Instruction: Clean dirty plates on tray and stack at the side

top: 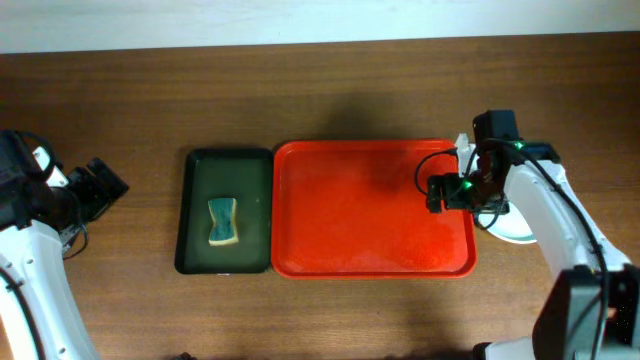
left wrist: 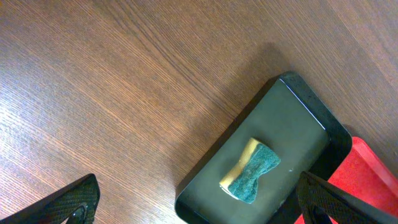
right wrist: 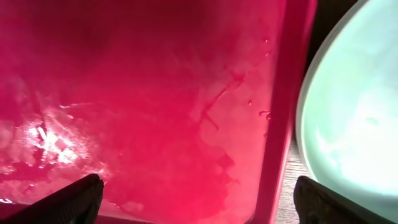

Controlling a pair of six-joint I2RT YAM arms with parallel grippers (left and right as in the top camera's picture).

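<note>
Wooden tabletop (top: 320,90) is bearing the tray (top: 340,220); I am hovering the right gripper (right wrist: 199,199), spread wide, over its rim beside a plate (right wrist: 354,124); left gripper (left wrist: 199,202) gaping too.

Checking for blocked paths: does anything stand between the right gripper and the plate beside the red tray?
Only the raised rim of the red tray lies between the open right gripper, over the tray floor, and the plate outside.

Wooden table (top: 300,90) bears green tray (top: 250,220), red tray (top: 360,220), plate (top: 512,232).
</note>
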